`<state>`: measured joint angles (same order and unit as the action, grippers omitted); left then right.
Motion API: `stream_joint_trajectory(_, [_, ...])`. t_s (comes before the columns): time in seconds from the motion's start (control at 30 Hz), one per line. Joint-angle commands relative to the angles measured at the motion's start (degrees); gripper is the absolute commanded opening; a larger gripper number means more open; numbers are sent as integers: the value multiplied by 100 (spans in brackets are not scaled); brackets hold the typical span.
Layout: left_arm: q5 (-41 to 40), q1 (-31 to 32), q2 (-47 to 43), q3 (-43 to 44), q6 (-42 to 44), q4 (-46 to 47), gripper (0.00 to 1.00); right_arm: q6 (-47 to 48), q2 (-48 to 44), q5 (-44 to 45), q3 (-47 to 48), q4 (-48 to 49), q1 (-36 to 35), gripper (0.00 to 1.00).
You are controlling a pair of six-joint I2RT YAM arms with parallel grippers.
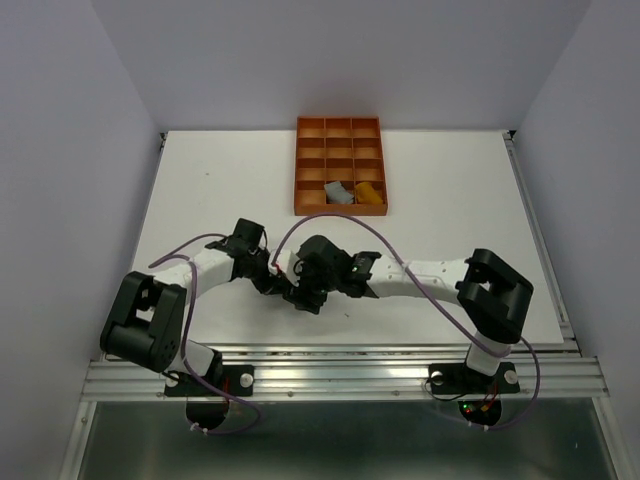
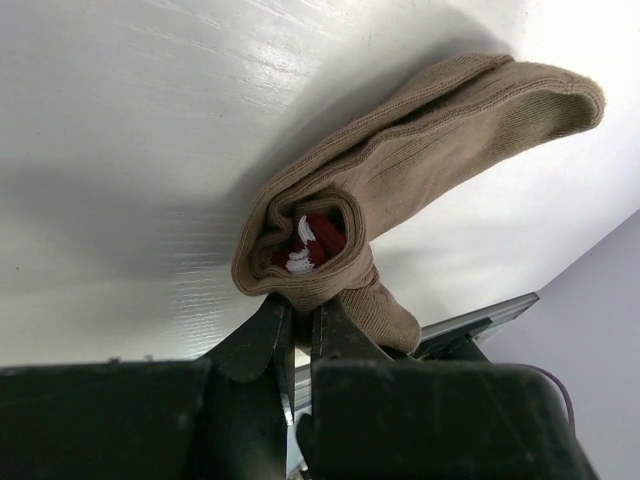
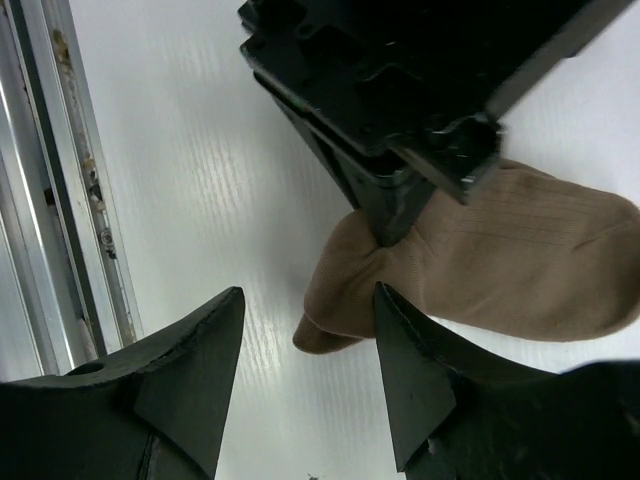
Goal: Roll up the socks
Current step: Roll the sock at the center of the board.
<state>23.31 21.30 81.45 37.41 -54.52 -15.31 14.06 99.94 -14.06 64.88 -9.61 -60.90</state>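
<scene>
The left hand [image 2: 298, 312], pinching the brown sock [image 2: 430, 150], blocks the right hand [image 3: 308, 300] ahead; bare tabletop [image 1: 200, 190] lies open either side, the tray [image 1: 298, 165] stands beyond.

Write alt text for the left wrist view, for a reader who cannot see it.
The left pincer is shut on a taupe-brown sock, pinching its rolled end, where a maroon-and-white cuff peeks from the middle of the roll. The rest of the sock stretches unrolled toward the upper right over the white table.
</scene>
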Motion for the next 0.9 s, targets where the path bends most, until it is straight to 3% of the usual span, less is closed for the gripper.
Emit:
stream_joint_trajectory(0.0, [-230, 15, 178, 135, 135, -622, 0, 211, 201, 273, 244, 91, -123, 59])
stream_joint_trajectory(0.17, [-99, 6, 292, 135, 144, -587, 0, 97, 350, 483, 148, 3, -176, 59])
stream_joint_trajectory(0.43, [235, 6, 336, 47, 152, -386, 0, -62, 763, 1749, 34, 73, -176, 56])
stream_joint_trajectory(0.77, [920, 6, 328, -181, 152, 28, 0, -351, 684, 2592, -600, 1285, -229, 50])
stream_joint_trajectory(0.87, [1149, -3, 389, -269, 170, 151, 0, -317, 764, 2759, -713, 1531, -282, 43])
